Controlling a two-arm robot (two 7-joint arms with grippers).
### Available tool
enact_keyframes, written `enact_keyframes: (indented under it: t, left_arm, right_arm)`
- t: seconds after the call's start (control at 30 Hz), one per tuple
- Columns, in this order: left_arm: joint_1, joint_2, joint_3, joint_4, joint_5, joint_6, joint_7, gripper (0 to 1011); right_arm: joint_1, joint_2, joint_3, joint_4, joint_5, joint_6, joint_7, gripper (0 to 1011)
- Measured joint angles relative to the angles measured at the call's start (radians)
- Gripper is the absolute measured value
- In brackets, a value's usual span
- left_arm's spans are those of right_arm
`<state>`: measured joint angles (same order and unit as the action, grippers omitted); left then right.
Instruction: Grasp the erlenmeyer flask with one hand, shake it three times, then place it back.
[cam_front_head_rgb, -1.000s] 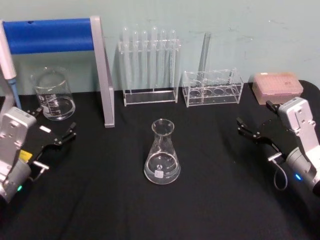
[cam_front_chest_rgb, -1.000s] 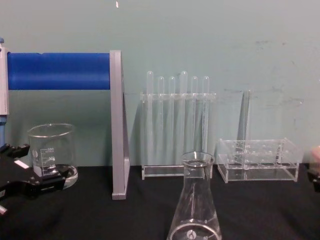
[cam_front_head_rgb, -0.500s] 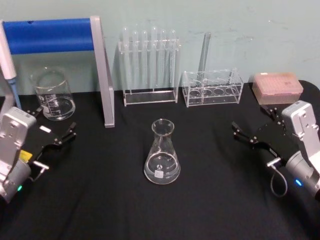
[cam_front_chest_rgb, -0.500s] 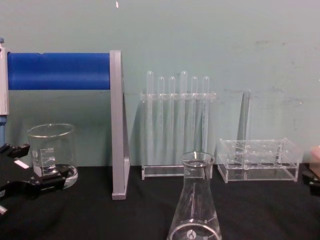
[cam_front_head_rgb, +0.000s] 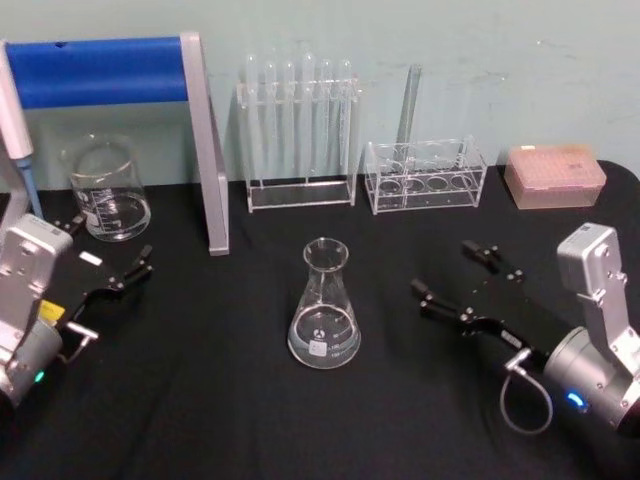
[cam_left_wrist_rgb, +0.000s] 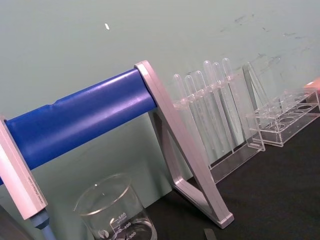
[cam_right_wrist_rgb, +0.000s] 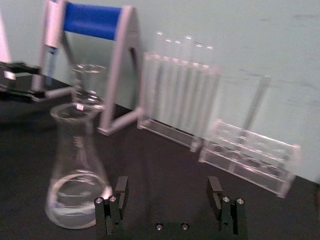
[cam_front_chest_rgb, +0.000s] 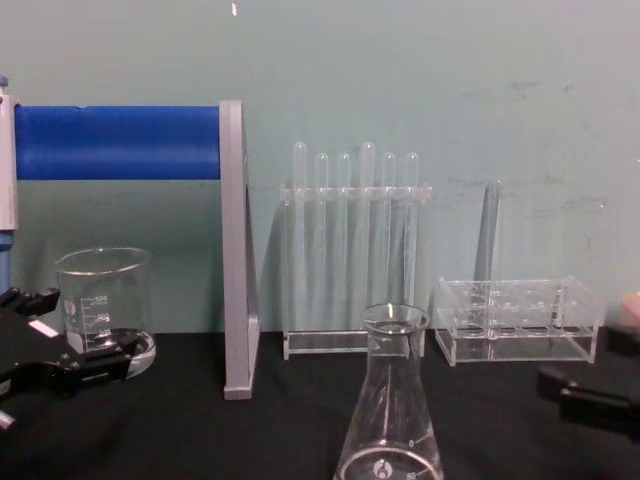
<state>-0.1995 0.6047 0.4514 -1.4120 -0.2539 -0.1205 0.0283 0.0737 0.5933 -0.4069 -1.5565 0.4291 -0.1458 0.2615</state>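
Observation:
The erlenmeyer flask (cam_front_head_rgb: 324, 305) stands upright on the black table, near the middle, with nothing touching it. It also rises at the bottom of the chest view (cam_front_chest_rgb: 390, 405). My right gripper (cam_front_head_rgb: 443, 268) is open and low over the table, a short way to the flask's right, fingers pointing toward it. In the right wrist view the flask (cam_right_wrist_rgb: 76, 165) is ahead and off to one side of the open gripper (cam_right_wrist_rgb: 167, 189). Both right fingers enter the chest view. My left gripper (cam_front_head_rgb: 108, 246) rests open at the table's left, near the beaker.
A glass beaker (cam_front_head_rgb: 108, 190) stands back left beside a blue-and-grey stand (cam_front_head_rgb: 205, 150) and a pipette (cam_front_head_rgb: 18, 130). Along the back are a tall test tube rack (cam_front_head_rgb: 300, 130), a low clear rack (cam_front_head_rgb: 425, 175) and a pink tip box (cam_front_head_rgb: 555, 172).
My right gripper has moved left and forward from the table's right edge toward the flask, staying open. The left arm and the flask have not moved.

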Motion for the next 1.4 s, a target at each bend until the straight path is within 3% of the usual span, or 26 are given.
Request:
enact_keyframes:
  t: [0.33, 0.57, 0.87, 1.1, 1.4]
  left_arm:
    - [0.0, 0.0, 0.0, 0.0, 0.0, 0.0, 0.0, 1001]
    - [0.0, 0.0, 0.0, 0.0, 0.0, 0.0, 0.0, 1001]
    - [0.0, 0.0, 0.0, 0.0, 0.0, 0.0, 0.0, 1001]
    - [0.0, 0.0, 0.0, 0.0, 0.0, 0.0, 0.0, 1001]
    - [0.0, 0.0, 0.0, 0.0, 0.0, 0.0, 0.0, 1001]
  right_arm:
    - [0.013, -0.041, -0.017, -0.004, 0.057, 0.02, 0.126, 1000]
    - [0.031, -0.062, -0.03, 0.008, 0.057, 0.034, 0.176, 1000]
    - [0.069, -0.092, -0.046, 0.034, 0.026, 0.046, 0.222, 1000]
    - [0.124, -0.136, -0.064, 0.085, -0.009, 0.052, 0.261, 1000]
    - [0.167, -0.174, -0.074, 0.138, -0.024, 0.061, 0.281, 1000]
